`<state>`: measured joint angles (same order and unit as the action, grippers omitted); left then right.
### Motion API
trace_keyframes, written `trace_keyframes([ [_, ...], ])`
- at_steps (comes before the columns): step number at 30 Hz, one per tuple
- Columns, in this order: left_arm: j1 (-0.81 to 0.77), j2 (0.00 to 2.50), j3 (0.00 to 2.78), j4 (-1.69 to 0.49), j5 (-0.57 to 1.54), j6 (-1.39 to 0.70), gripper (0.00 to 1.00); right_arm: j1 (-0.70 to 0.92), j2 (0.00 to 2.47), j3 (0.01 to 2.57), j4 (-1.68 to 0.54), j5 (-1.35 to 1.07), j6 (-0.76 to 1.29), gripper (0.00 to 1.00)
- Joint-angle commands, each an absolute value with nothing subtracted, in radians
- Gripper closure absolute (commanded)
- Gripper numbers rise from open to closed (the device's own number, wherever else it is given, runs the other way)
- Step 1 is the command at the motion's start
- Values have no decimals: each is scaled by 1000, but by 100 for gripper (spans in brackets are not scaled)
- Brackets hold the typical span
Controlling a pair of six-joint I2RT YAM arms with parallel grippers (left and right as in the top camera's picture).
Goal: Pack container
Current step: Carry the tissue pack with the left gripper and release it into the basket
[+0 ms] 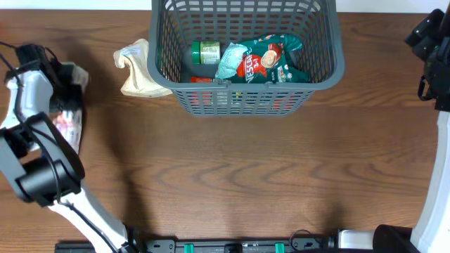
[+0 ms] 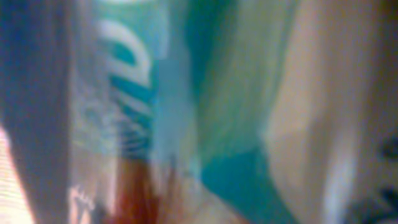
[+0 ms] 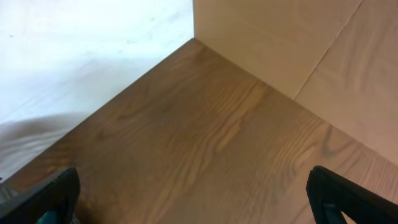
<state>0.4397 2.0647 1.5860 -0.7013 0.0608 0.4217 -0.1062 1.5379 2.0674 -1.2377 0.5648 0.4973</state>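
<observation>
Brown wooden surface [image 1: 246, 169]. The container [image 1: 327, 63] stood at its far edge, part-filled. My right pincer [image 3: 196, 190] hung wide and empty, parked aside. My left pincer [image 1: 60, 77] sat close over a teal packet [image 2: 186, 124], probably the next item; its spread I could not tell.

Brown wood-grain table [image 1: 232, 169]; pale panel walls [image 3: 280, 37] meeting at corner (right wrist view).

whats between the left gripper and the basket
Overhead view: a crumpled cream bag lies right beside the container, between it and the left gripper; the rest of that stretch is bare table.
</observation>
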Motion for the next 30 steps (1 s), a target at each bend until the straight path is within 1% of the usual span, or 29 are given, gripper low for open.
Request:
trace_keyframes([
  [1, 434, 1868, 1626, -644, 105, 258, 94, -110, 1541, 2068, -1239, 571, 512, 1],
  [5, 432, 1672, 1626, -500, 106, 86, 94, -110, 1541, 2068, -1239, 571, 512, 1],
  [7, 426, 1579, 1626, -432, 154, 22, 94, -110, 1541, 2068, -1238, 571, 512, 1],
  [11, 385, 1438, 1626, -326, 364, -6, 94, -110, 1541, 2068, -1239, 571, 512, 1],
  [15, 286, 1354, 1626, -274, 486, -6, 94, -110, 1541, 2068, -1239, 571, 512, 1],
  [22, 23, 1360, 1626, -221, 516, -6, 94, -110, 1541, 2068, -1238, 571, 512, 1],
  [25, -87, 1405, 1626, -151, 516, -5, 94, -110, 1541, 2068, -1238, 571, 512, 1],
  [30, -220, 1489, 1628, -28, 516, -5, 94, -110, 1541, 2068, -1238, 571, 512, 1],
])
